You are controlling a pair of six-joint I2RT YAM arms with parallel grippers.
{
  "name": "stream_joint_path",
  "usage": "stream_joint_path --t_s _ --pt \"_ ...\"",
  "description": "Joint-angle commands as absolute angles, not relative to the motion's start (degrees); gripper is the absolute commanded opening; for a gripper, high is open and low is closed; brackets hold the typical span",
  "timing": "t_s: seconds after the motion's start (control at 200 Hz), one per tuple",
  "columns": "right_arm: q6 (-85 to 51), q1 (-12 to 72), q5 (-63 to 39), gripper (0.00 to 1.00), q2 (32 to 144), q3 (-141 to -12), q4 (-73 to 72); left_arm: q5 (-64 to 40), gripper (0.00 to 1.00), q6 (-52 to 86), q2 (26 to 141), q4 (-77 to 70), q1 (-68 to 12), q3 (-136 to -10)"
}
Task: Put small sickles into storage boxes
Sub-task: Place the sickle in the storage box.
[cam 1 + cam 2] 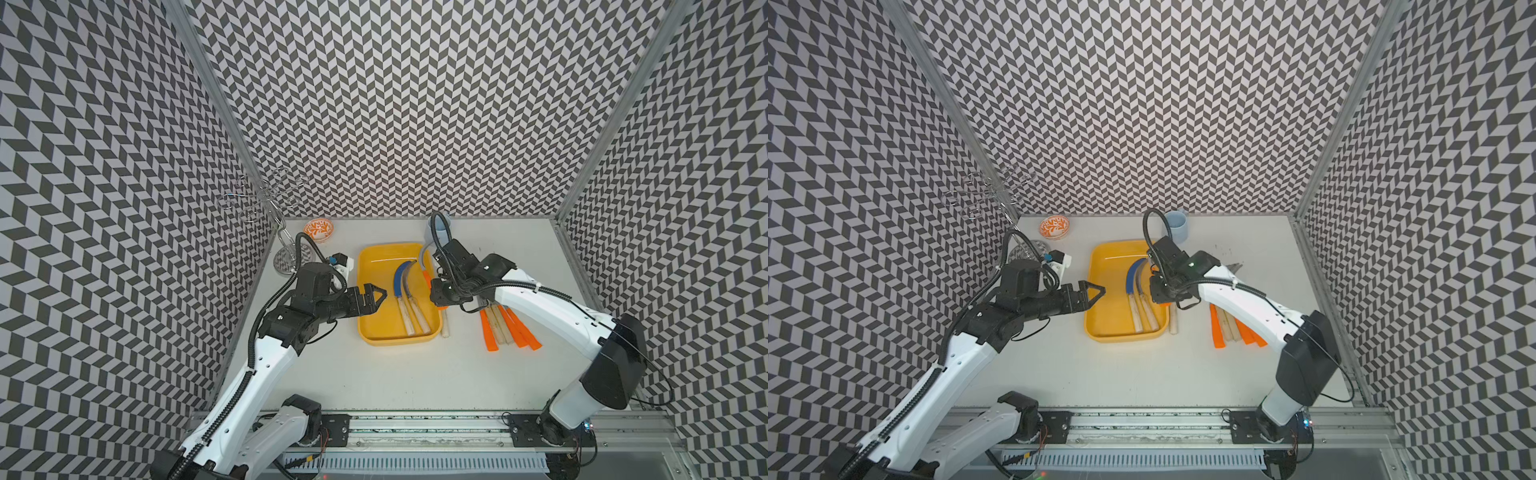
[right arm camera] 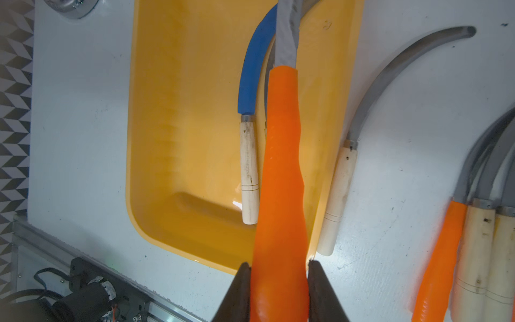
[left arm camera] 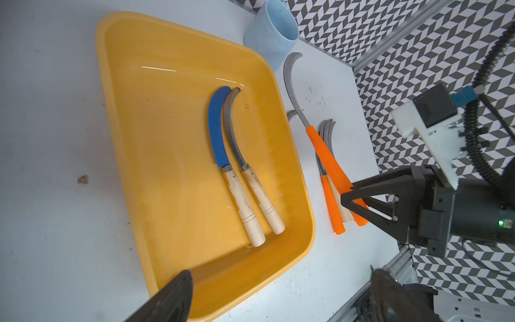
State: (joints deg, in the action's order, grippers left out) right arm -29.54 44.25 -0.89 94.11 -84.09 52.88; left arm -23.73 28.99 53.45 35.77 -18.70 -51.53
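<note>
My right gripper (image 2: 278, 267) is shut on the orange handle of a small sickle (image 2: 281, 167), held above the right side of the yellow storage box (image 1: 395, 341). Its grey blade (image 3: 289, 80) points toward the back wall. Two wood-handled sickles lie inside the box, one blue-bladed (image 3: 217, 125) and one grey-bladed (image 3: 231, 131). My left gripper (image 3: 278, 281) stands open over the box's left edge, holding nothing. Another wood-handled sickle (image 2: 338, 189) lies on the table against the box's right side. Several more sickles (image 1: 507, 328) lie bunched further right.
A pale blue cup (image 1: 440, 228) stands behind the box's far right corner. An orange-patterned bowl (image 1: 318, 229) and a wire rack (image 1: 286, 249) are at the back left. Patterned walls close in the table on three sides.
</note>
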Motion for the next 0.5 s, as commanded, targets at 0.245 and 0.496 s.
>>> stream_joint_path --t_s 0.245,0.496 --pt "-31.3 49.7 -4.1 0.05 100.1 -86.5 46.9 -24.1 1.00 30.4 48.8 37.8 -16.3 -48.1" --pt "-31.9 50.9 -7.1 0.05 106.6 -89.3 43.7 -23.9 1.00 30.9 46.2 39.4 -15.9 -46.4"
